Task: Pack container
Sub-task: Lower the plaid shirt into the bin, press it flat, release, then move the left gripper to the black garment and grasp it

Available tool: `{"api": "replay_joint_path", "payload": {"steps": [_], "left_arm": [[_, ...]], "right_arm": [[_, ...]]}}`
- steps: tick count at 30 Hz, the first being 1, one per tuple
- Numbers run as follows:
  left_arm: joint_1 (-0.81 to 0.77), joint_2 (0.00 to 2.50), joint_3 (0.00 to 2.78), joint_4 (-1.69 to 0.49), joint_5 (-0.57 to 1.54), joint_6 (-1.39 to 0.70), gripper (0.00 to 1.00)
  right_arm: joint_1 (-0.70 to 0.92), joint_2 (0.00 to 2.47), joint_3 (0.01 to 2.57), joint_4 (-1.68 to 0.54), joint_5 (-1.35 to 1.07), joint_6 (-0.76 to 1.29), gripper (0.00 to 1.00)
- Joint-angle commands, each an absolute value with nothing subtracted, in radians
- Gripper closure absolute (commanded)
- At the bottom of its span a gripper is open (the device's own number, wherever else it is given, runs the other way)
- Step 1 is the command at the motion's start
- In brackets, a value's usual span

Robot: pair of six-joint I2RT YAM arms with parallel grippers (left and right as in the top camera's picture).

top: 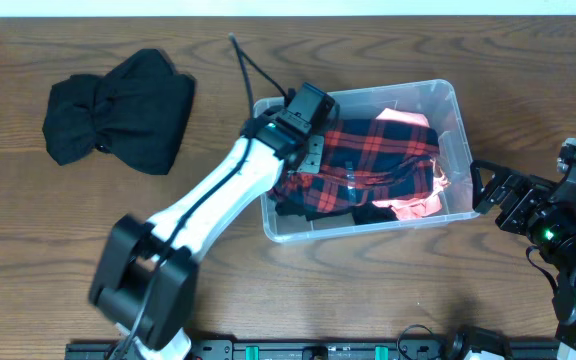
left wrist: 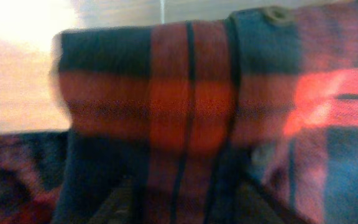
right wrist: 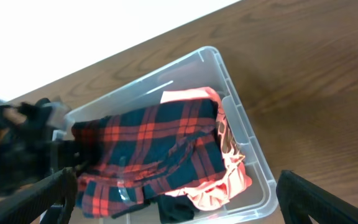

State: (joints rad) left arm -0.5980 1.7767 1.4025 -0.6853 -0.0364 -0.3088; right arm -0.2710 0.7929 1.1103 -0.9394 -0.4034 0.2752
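1. Reaching in over the rim, the left gripper (top: 308,158) is at about rim height over the container (top: 450,92), at the end of the bin nearest that arm.
2. Its tip is down on a red and navy plaid shirt (top: 383,150). The shirt spreads away from the fingers across most of the bin.
3. From the left wrist view, the plaid shirt (left wrist: 185,99) fills nearly everything, and the picture is blurred. Two dark shapes at the bottom edge look like the fingers (left wrist: 122,200), with a fold of cloth lying between them around the left gripper (left wrist: 188,205).
4. Whether those fingers are pinching the fold or only resting against it, I cannot tell.
5. The right gripper (top: 480,188) is outside the bin, just beside the far end wall from the left one. It holds nothing and touches nothing that I can see.
6. In its own wrist view, the right gripper (right wrist: 176,180) is spread wide, with one finger at each lower corner. The container (right wrist: 207,53) lies straight ahead between them.
7. Nearest the right gripper's side of the bin, a pink garment (top: 420,205) shows under the plaid. A small black piece (top: 370,213) lies next to it.
8. Behind the left gripper, well apart from the bin, a black cloth (top: 118,108) lies bunched on the table (top: 58,250).
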Motion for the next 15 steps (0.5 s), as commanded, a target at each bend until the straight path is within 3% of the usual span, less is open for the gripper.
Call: {"api": "replay_joint_path", "payload": {"steps": [1,6,10,15], "left_arm": [[-0.553,1.615,1.479,-0.706,-0.011,-0.311,0.27],[-0.361,1.411,1.491,-0.717,-0.010,-0.320,0.14],[-0.124,1.353,1.491,-0.765,0.000,-0.327,0.09],[0.233,1.424,1.491,-0.795,0.195,-0.325,0.08]], "right_arm": [[-0.281,0.790,1.118,-0.939,-0.400,0.276,0.01],[-0.281,0.790,1.118,-0.939,-0.400,0.276,0.01],[-0.281,0.790,1.118,-0.939,-0.400,0.276,0.01],[-0.281,0.790,1.118,-0.939,-0.400,0.276,0.01]]}}
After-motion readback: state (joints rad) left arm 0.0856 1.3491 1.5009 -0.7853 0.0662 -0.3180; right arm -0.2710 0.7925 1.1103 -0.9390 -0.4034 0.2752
